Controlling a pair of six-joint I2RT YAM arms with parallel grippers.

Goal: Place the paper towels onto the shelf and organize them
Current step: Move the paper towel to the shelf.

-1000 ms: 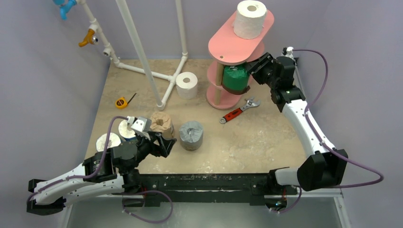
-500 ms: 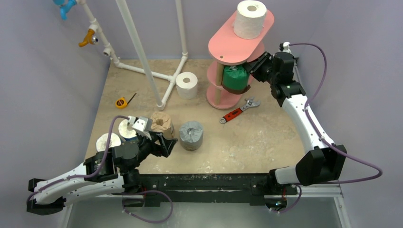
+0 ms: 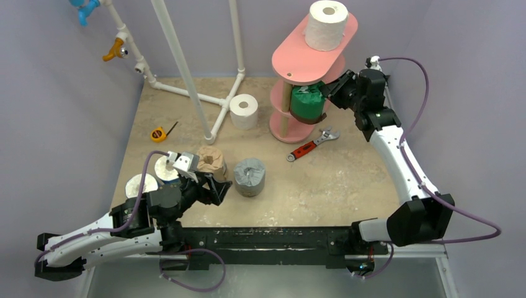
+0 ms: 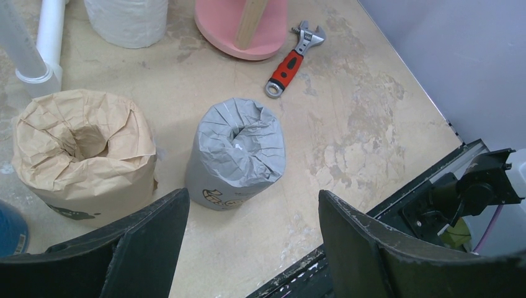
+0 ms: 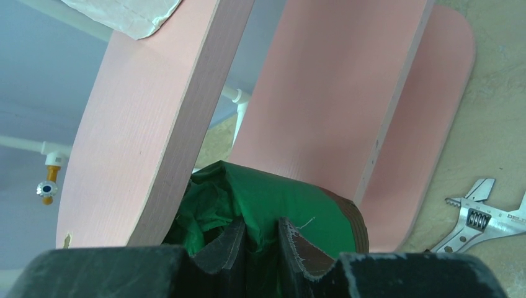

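The pink shelf (image 3: 291, 57) stands at the back right with a white roll (image 3: 327, 25) on its top board. A green-wrapped roll (image 3: 306, 102) sits on a lower board, under the upper one (image 5: 142, 124). My right gripper (image 3: 330, 93) reaches in from the right, its jaws pinched on the roll's green wrap (image 5: 291, 202) at the near rim. On the table stand a tan roll (image 3: 211, 162), a grey roll (image 3: 249, 176), a white roll (image 3: 244, 111), and two more (image 3: 140, 185) at the left. My left gripper (image 4: 253, 214) hovers open just short of the grey roll (image 4: 237, 152).
A red-handled wrench (image 3: 308, 147) lies right of the shelf's base. A yellow tape measure (image 3: 159, 133) sits at the left. The white pipe frame (image 3: 186, 68) rises at the back left. The tan roll (image 4: 84, 152) stands close beside my left finger.
My right gripper's jaws have narrowed onto the green roll's wrap, and that wrist shifted slightly right. The left arm has not moved.
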